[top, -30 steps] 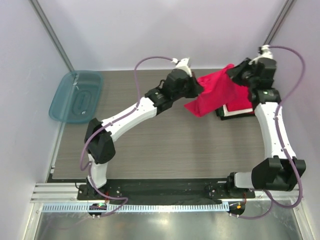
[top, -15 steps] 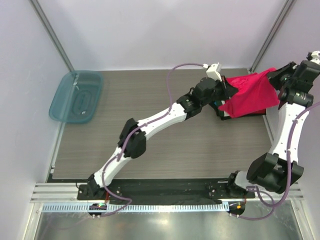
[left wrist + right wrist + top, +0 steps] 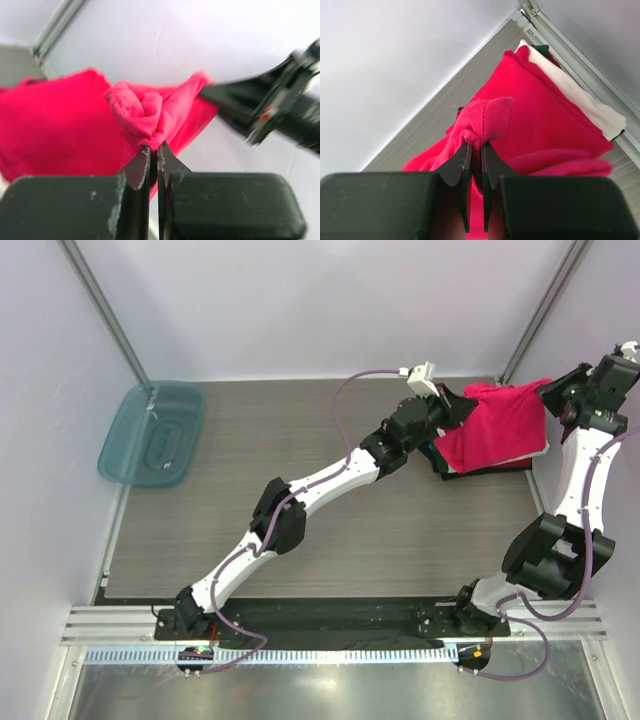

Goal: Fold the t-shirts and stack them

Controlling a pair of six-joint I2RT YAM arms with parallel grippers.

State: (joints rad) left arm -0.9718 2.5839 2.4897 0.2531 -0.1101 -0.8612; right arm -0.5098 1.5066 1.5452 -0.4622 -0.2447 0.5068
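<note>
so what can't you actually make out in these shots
Stack of folded shirts: top view, the red t-shirt covers most; count unclear.
Right tool: left wrist view, blurred, cut by the edge.
Red t-shirt's lower part: left wrist view, hidden behind the left tool.

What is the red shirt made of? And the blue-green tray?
The red t-shirt looks like soft knit fabric, maybe cotton, matte: it bunches into rounded folds and has a stitched hem. The tray looks like smooth, shiny plastic: teal, and partly see-through.
</note>
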